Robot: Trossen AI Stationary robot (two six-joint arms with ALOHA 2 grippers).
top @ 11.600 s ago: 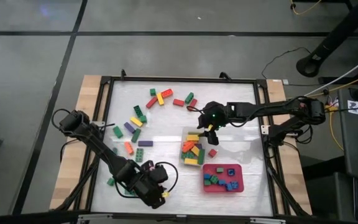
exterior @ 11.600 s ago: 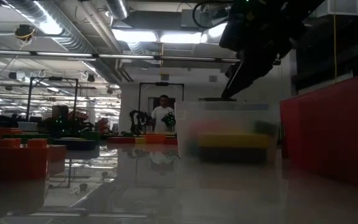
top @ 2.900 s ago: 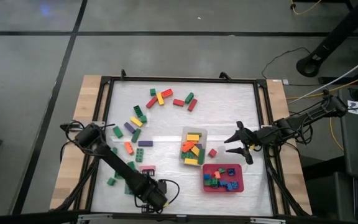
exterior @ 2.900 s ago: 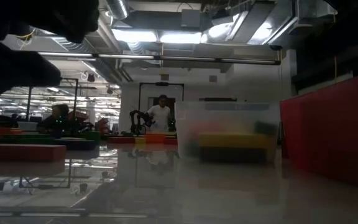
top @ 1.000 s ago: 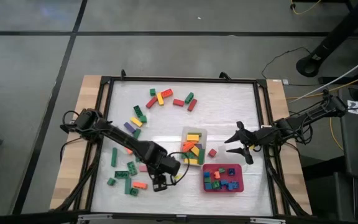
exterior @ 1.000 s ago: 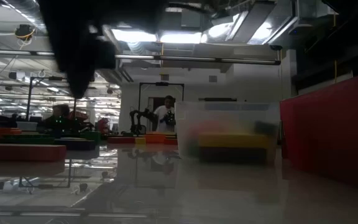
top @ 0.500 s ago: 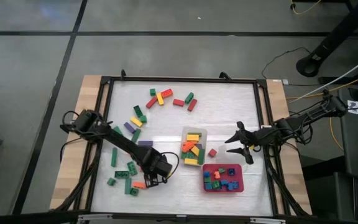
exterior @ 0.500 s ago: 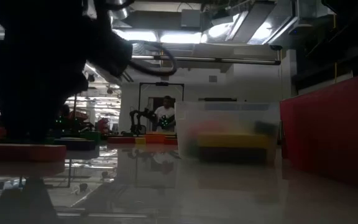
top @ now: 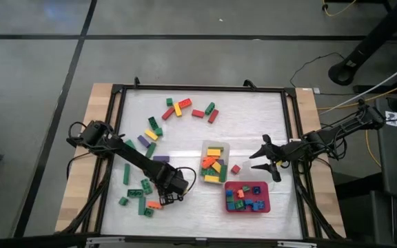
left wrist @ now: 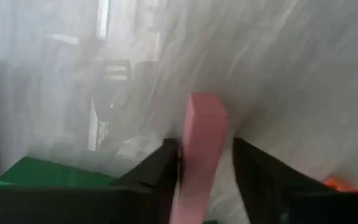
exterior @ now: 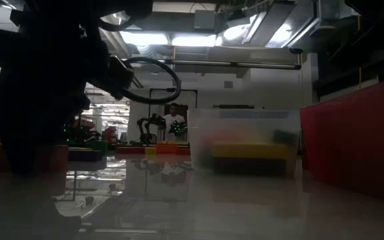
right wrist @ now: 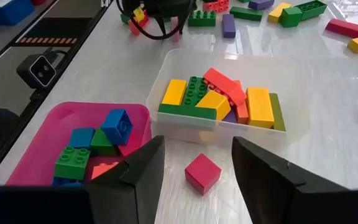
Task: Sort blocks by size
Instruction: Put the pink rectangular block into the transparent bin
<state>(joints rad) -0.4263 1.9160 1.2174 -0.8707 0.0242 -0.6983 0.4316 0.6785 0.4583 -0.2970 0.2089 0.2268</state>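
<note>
Sorting roughly half done, to judge by the worktop (top: 185, 141) (white, framed in black). Clear tub (top: 214, 164) at centre already stocked with long bars; red tray (top: 247, 198) just beside it already stocked with short squares. Plenty of loose blocks (top: 178, 107) left: a cluster near the far edge, another string toward the left, a handful by the near left corner, plus one small red cube (top: 235, 169) lying beside the tub. Left claw (top: 168, 195) down at the near left group, closed about a pink bar (left wrist: 199, 146) held between its fingers, just off the worktop. Right claw (top: 265, 158) spread and empty, parked beside the tub and tray.
</note>
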